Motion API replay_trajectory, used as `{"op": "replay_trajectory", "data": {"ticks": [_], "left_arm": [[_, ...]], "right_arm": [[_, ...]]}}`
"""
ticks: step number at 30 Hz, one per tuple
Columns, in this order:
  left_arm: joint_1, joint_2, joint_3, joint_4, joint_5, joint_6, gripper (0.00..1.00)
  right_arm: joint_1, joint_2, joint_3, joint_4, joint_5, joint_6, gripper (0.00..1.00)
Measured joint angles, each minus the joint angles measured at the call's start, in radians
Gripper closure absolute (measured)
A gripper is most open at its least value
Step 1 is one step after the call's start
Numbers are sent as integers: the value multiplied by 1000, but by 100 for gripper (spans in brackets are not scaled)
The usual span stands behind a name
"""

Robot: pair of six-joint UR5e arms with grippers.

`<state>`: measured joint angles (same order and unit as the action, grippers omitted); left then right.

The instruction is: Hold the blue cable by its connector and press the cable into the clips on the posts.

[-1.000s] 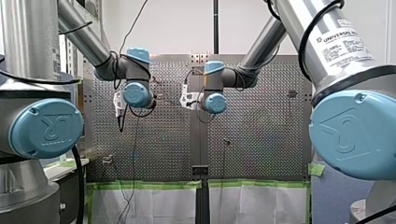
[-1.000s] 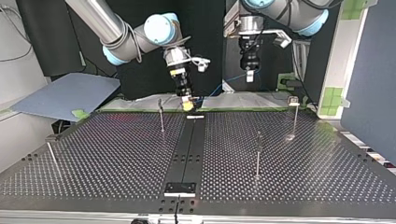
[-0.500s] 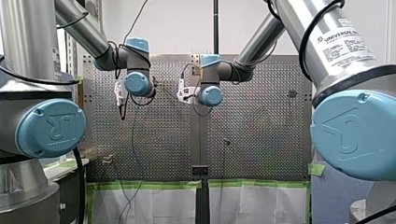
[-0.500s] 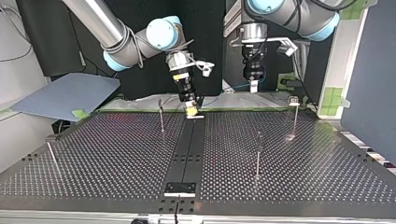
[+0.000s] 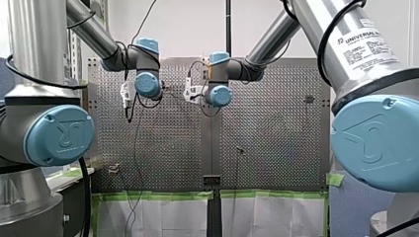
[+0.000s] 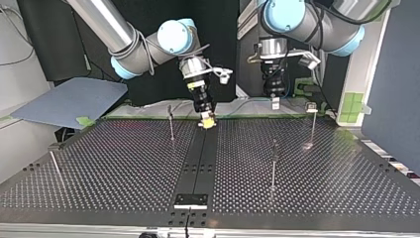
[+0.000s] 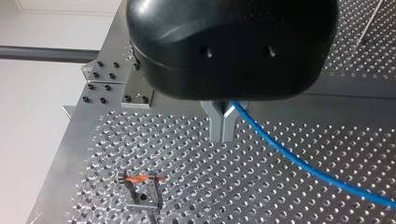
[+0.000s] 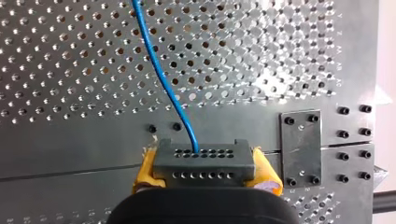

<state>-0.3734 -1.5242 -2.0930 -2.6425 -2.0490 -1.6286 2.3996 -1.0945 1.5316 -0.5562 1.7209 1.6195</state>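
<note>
My right end effector (image 8: 205, 164) clamps yellow pads (image 8: 145, 170) on the connector (image 8: 203, 156), at the surface's (image 6: 124, 163) 12 o'clock edge in the top view; the blue cable (image 8: 161, 79) leads ahead over the holes; my left end effector (image 7: 222, 130), metal fingers pressed together, hovers at the connector's 2 o'clock there.

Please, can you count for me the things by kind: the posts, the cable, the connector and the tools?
posts: 4
blue cable: 1
connector: 1
tools, the left tool and the right tool: 2
Total: 8
</note>
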Motion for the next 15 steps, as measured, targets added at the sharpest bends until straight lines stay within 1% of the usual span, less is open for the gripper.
{"op": "replay_trajectory", "data": {"ticks": [4,11,15], "left_arm": [[8,-3,25,-16,8,-3,99],[26,-7,67,-48,22,-7,99],[35,-25,94,-71,40,-7,99]], "right_arm": [[-3,1,-14,9,-2,8,100],[-16,1,-46,34,-14,40,100],[-23,1,-67,55,-18,50,100]]}}
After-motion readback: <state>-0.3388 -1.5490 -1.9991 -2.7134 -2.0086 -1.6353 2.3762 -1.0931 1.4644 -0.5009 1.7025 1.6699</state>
